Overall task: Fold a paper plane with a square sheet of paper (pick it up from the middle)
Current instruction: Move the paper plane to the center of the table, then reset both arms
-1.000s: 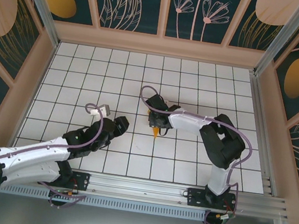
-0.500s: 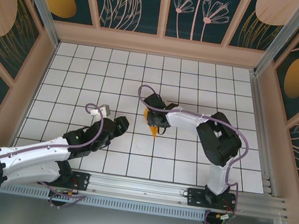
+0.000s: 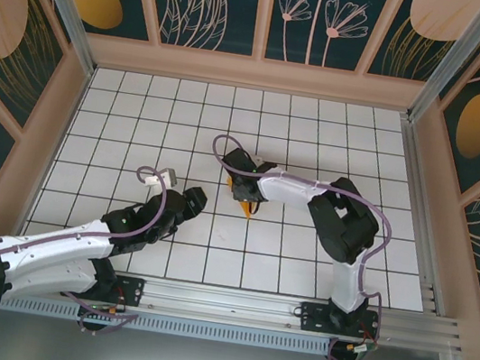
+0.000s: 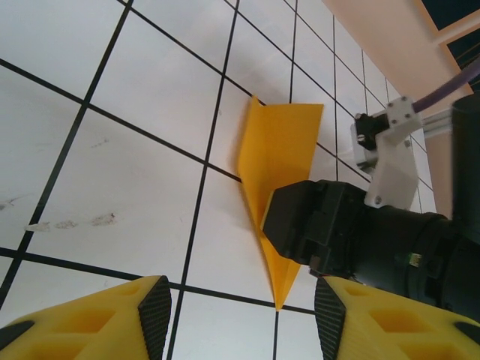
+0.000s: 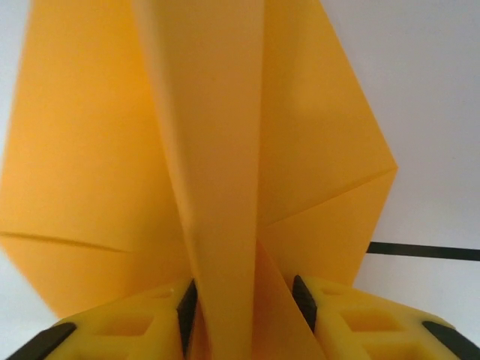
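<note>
The square sheet of paper now stands folded as an orange-yellow paper plane (image 3: 249,212) in the middle of the grid table, its tip toward the near edge. In the left wrist view the paper plane (image 4: 281,142) lies flat with the black right gripper (image 4: 330,232) on top of its front half. My right gripper (image 3: 245,195) is down over it. Seen from the right wrist, the paper plane (image 5: 225,150) has its raised centre fold between the parted pads of my right gripper (image 5: 244,307). My left gripper (image 3: 196,199) waits to the left, and its open jaws (image 4: 241,319) hold nothing.
The white grid table (image 3: 141,110) is walled by dark panels in beige frames (image 3: 257,73) at the back and sides. An aluminium rail (image 3: 229,306) with the arm bases runs along the near edge. Bare tiles lie all round the plane.
My right gripper's jaws have spread apart around the plane's centre fold, and its wrist has shifted slightly left and back. The left arm has stayed put.
</note>
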{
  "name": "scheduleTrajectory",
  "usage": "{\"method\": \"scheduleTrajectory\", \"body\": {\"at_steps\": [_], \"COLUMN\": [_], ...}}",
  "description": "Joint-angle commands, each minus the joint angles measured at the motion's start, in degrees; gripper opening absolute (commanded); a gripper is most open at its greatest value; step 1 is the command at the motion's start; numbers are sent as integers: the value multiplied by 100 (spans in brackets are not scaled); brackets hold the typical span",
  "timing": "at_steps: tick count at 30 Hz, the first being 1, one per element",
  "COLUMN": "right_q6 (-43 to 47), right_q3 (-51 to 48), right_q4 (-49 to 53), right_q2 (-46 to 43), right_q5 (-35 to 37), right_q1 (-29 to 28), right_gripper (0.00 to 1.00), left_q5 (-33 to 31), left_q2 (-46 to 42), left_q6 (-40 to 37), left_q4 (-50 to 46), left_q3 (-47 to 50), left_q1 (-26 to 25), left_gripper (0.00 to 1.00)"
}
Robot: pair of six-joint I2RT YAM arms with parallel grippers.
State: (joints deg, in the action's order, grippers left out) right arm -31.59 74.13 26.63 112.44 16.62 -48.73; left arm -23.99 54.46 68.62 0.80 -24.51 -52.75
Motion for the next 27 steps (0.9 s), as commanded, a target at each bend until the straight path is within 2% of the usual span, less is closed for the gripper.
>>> {"method": "scheduleTrajectory", "body": {"at_steps": [1, 6, 8, 10, 13, 16, 19, 20, 22, 24, 26, 27], "right_q6": [174, 285, 419, 507, 463, 810, 1505, 1620, 1848, 2130, 2226, 2295], "right_q3": [45, -380, -574, -831, -1366, -2372, -3447, -3630, -4147, -4539, -4937, -5151], "right_q4": [-6, -283, -405, -498, -633, -1349, -2429, -2606, -3217, -3820, -4627, -5064], "right_q2": [-982, -2252, -2759, -3296, -3971, -4616, -4988, -5045, -5068, -4993, -4885, -4816], "right_q5": [-257, -72, 160, 665, 1578, 2281, 2349, 2264, 1885, 1336, 1138, 770], "right_q1": [-16, 21, 47, 148, 546, 1121, 1872, 2113, 2810, 3494, 3921, 4138], "right_gripper": [47, 62, 63, 65, 66, 67, 68, 69, 70, 70, 70, 70], "left_q5": [-286, -555, -761, -900, -1033, -1538, -1813, -1809, -2212, -2547, -2565, -2693], "left_q2": [-106, -125, -153, -243, -392, -542, -549, -491, -298, -146, -82, -67], "left_q6": [-132, -390, -493, -738, -1164, -1586, -2180, -2401, -2910, -3414, -3931, -4224], "left_q4": [-276, -570, -763, -860, -1029, -1371, -1468, -1468, -1359, -982, -450, -32], "left_q3": [-55, -175, -254, -274, -291, -381, -497, -560, -635, -579, -465, -307], "left_q1": [36, 71, 119, 269, 665, 1040, 1647, 1877, 2257, 2617, 2915, 3008], "left_gripper": [56, 56, 56, 56, 62, 73, 81, 83, 88, 92, 93, 93]}}
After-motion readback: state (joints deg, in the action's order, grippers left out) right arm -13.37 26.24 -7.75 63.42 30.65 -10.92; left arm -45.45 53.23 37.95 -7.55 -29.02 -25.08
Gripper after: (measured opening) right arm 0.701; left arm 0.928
